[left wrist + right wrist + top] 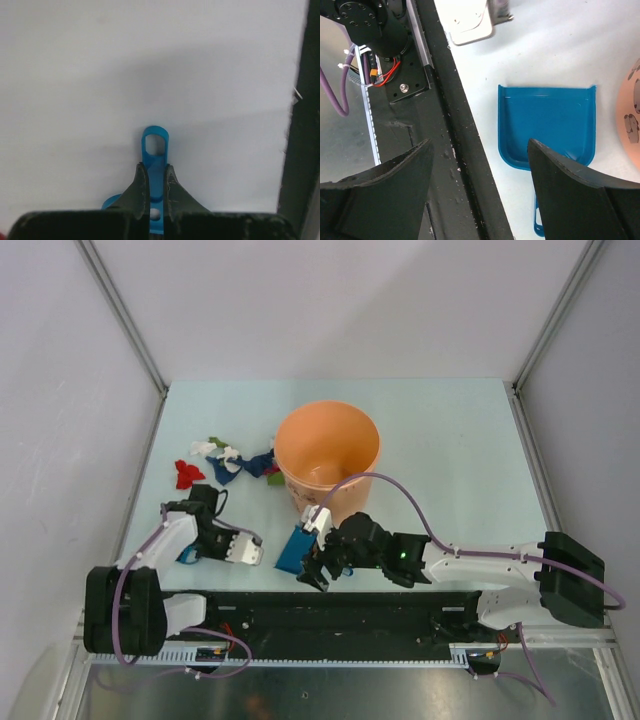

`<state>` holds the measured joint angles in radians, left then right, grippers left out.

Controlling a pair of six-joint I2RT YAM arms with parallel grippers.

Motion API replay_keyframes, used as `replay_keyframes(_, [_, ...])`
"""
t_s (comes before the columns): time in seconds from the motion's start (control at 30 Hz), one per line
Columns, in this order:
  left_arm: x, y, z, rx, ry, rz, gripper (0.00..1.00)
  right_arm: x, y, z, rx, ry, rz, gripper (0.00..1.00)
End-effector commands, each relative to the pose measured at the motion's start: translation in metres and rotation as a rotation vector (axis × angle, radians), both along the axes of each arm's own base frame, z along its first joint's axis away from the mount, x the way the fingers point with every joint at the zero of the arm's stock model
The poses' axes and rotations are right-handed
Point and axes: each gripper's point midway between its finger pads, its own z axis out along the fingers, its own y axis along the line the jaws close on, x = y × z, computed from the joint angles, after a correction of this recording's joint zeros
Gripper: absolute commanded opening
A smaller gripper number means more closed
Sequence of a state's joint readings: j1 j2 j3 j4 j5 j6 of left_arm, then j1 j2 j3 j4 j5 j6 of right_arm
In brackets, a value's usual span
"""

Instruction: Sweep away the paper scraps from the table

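Table [450, 460] pale mint, grey walls [350, 300] around; left end effector [155, 170] clenches brush [155, 142]; right end effector [480, 145] gapes.

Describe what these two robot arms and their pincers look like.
Both the left arm and right arm have white shells and black joints, each trailed by a purple cable. The left gripper and right gripper have black, tapered, scuffed fingers.

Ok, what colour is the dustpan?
The dustpan is blue, seen best in the right wrist view.
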<state>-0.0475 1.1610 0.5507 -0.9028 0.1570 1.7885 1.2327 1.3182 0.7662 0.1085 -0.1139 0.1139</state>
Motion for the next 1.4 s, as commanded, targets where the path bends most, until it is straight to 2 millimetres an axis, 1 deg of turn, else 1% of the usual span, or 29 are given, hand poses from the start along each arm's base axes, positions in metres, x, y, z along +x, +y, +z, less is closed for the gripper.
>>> replay_keyframes(0.0, [0.032, -0.042, 0.024, -0.252, -0.044, 0.171, 0.00, 0.011, -0.002, 0.016, 0.049, 0.004, -0.084, 0.78])
replay_keyframes(0.03, [0.036, -0.052, 0.034, -0.324, -0.050, 0.225, 0.00, 0.015, -0.004, 0.019, 0.056, 0.001, -0.108, 0.78])
replay_keyframes(0.07, [0.046, -0.055, 0.049, -0.363, -0.087, 0.253, 0.00, 0.017, -0.004, 0.023, 0.069, 0.002, -0.125, 0.79])
replay_keyframes(0.17, [0.057, -0.068, 0.081, -0.484, -0.134, 0.340, 0.00, 0.025, -0.007, 0.043, 0.134, 0.010, -0.207, 0.78])
replay_keyframes(0.3, [0.060, -0.080, 0.115, -0.606, -0.144, 0.459, 0.00, 0.033, -0.010, 0.068, 0.225, 0.011, -0.316, 0.75])
replay_keyframes(0.33, [0.059, -0.085, 0.124, -0.653, -0.119, 0.521, 0.00, 0.027, -0.006, 0.078, 0.264, 0.009, -0.316, 0.75])
replay_keyframes(0.4, [0.062, -0.092, 0.154, -0.774, -0.092, 0.641, 0.00, 0.028, -0.004, 0.094, 0.323, -0.007, -0.351, 0.75])
replay_keyframes(0.43, [0.061, -0.096, 0.170, -0.821, -0.097, 0.663, 0.00, 0.025, 0.000, 0.111, 0.388, -0.005, -0.350, 0.77])
replay_keyframes(0.47, [0.064, -0.104, 0.197, -0.890, -0.107, 0.660, 0.00, 0.025, 0.001, 0.124, 0.433, 0.000, -0.357, 0.77])
replay_keyframes(0.5, [0.061, -0.108, 0.213, -0.938, -0.075, 0.726, 0.00, 0.030, 0.000, 0.136, 0.473, 0.000, -0.389, 0.80])
replay_keyframes(0.53, [0.062, -0.111, 0.231, -0.975, -0.086, 0.741, 0.00, 0.033, 0.003, 0.159, 0.549, 0.002, -0.403, 0.80])
replay_keyframes(0.57, [0.065, -0.111, 0.259, -1.010, -0.129, 0.751, 0.00, 0.037, 0.006, 0.166, 0.572, 0.008, -0.425, 0.82])
replay_keyframes(0.6, [0.065, -0.112, 0.272, -1.039, -0.115, 0.817, 0.00, 0.044, 0.008, 0.170, 0.587, -0.005, -0.469, 0.83])
replay_keyframes(0.63, [0.066, -0.109, 0.296, -1.063, -0.174, 0.824, 0.00, 0.050, 0.010, 0.182, 0.626, -0.012, -0.498, 0.85])
replay_keyframes(0.67, [0.066, -0.107, 0.305, -1.072, -0.198, 0.847, 0.00, 0.055, 0.014, 0.195, 0.653, -0.024, -0.522, 0.87])
replay_keyframes(0.7, [0.067, -0.101, 0.311, -1.076, -0.218, 0.909, 0.00, 0.062, 0.026, 0.186, 0.628, -0.039, -0.539, 0.90])
replay_keyframes(0.77, [0.065, -0.098, 0.325, -1.101, -0.252, 0.957, 0.00, 0.068, 0.040, 0.205, 0.679, -0.041, -0.539, 0.93])
replay_keyframes(0.8, [0.065, -0.095, 0.327, -1.112, -0.245, 1.017, 0.00, 0.072, 0.054, 0.197, 0.666, -0.025, -0.504, 0.95])
replay_keyframes(0.83, [0.063, -0.095, 0.328, -1.121, -0.241, 1.036, 0.00, 0.074, 0.061, 0.198, 0.673, -0.016, -0.487, 0.96])
replay_keyframes(0.87, [0.062, -0.095, 0.331, -1.131, -0.241, 1.052, 0.00, 0.075, 0.069, 0.213, 0.705, -0.008, -0.467, 0.96])
replay_keyframes(0.9, [0.060, -0.096, 0.332, -1.143, -0.229, 1.068, 0.00, 0.080, 0.081, 0.202, 0.680, 0.000, -0.451, 0.96])
replay_keyframes(0.97, [0.058, -0.097, 0.335, -1.154, -0.229, 1.065, 0.00, 0.086, 0.093, 0.200, 0.666, 0.005, -0.436, 0.96])
replay_keyframes(1.0, [0.056, -0.097, 0.338, -1.165, -0.227, 1.074, 0.00, 0.088, 0.100, 0.209, 0.678, 0.010, -0.398, 0.96])
replay_keyframes(1.03, [0.054, -0.100, 0.341, -1.174, -0.223, 1.060, 0.00, 0.090, 0.109, 0.195, 0.643, 0.017, -0.386, 0.96])
replay_keyframes(1.1, [0.052, -0.101, 0.345, -1.188, -0.221, 1.065, 0.00, 0.090, 0.119, 0.195, 0.638, 0.020, -0.356, 0.91])
replay_keyframes(1.13, [0.051, -0.101, 0.348, -1.194, -0.223, 1.060, 0.00, 0.091, 0.125, 0.187, 0.623, 0.025, -0.347, 0.89])
replay_keyframes(1.23, [0.054, -0.100, 0.350, -1.199, -0.231, 1.071, 0.00, 0.082, 0.137, 0.183, 0.618, 0.039, -0.276, 0.78])
replay_keyframes(1.33, [0.055, -0.101, 0.354, -1.214, -0.228, 1.077, 0.00, 0.077, 0.148, 0.168, 0.578, 0.054, -0.232, 0.50])
replay_keyframes(1.37, [0.053, -0.103, 0.356, -1.223, -0.213, 1.069, 0.00, 0.077, 0.150, 0.164, 0.566, 0.053, -0.223, 0.28])
